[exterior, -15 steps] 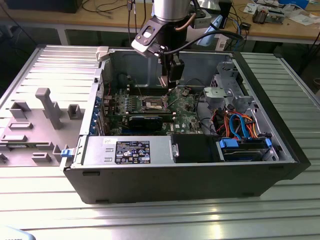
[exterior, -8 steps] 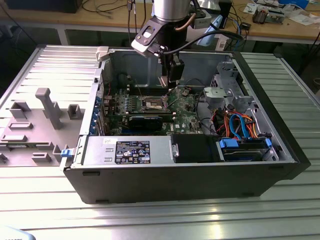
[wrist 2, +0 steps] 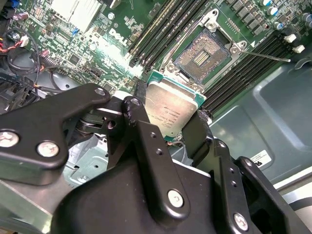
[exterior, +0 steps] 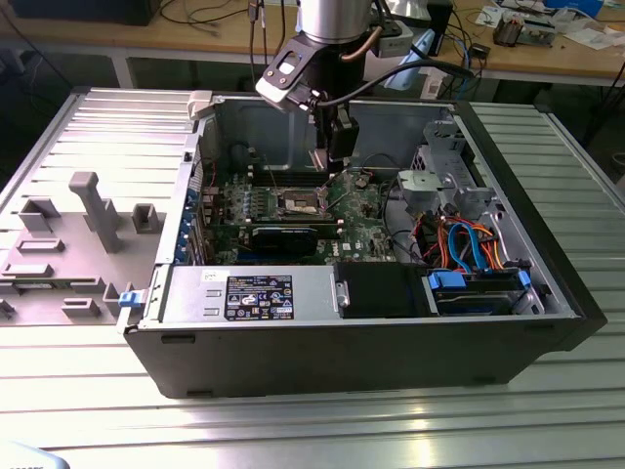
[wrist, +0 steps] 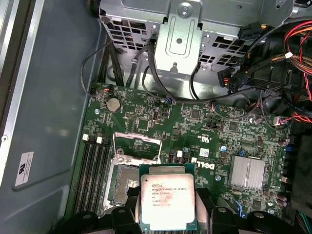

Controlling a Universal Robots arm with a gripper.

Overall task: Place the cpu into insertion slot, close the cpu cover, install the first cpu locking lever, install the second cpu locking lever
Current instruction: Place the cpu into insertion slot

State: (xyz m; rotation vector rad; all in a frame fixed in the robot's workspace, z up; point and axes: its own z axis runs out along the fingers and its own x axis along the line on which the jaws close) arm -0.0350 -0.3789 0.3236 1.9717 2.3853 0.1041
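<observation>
Gripper (wrist 2: 168, 127) holds 1 cpu (wrist: 167, 196) near 1 insertion slot (wrist 2: 202, 51).

Room is free above the insertion slot (wrist: 124, 183); the raised cpu cover (wrist: 136, 138) edges it; memory slots (wrist: 92, 175) flank it.

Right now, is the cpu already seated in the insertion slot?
No, in the second wrist view the cpu sits apart from the insertion slot, whose dark centre lies bare.

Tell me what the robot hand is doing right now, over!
Robot hand shut on the chip, hovering above the board. Its socket bare, cover flipped up. Nothing seen blocking the socket.
</observation>
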